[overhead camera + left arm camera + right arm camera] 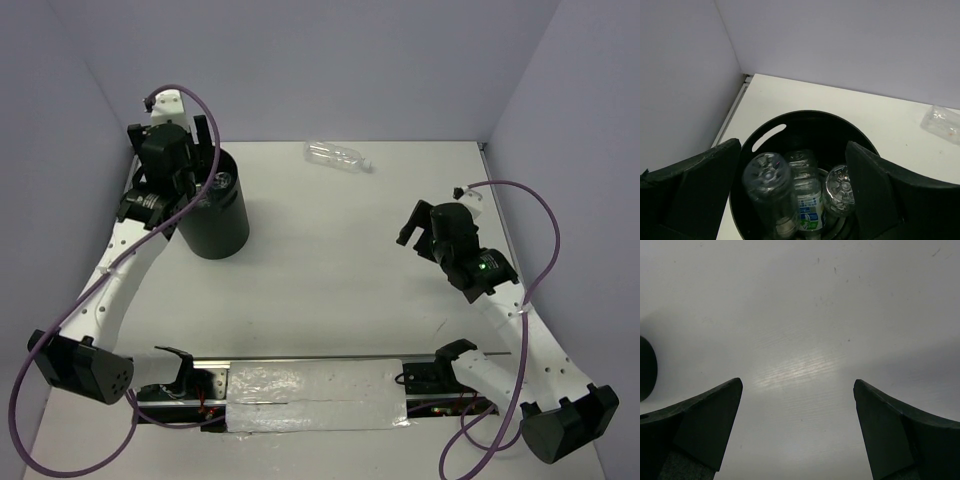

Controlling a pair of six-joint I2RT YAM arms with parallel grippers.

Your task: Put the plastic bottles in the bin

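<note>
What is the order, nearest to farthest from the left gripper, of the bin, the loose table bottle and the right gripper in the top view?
1. bin, just under it, left.
2. loose bottle, far middle.
3. right gripper, right side.

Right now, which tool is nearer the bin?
Left. The left tool hangs open over the bin; the right tool hovers well off to its right, above the table.
</note>
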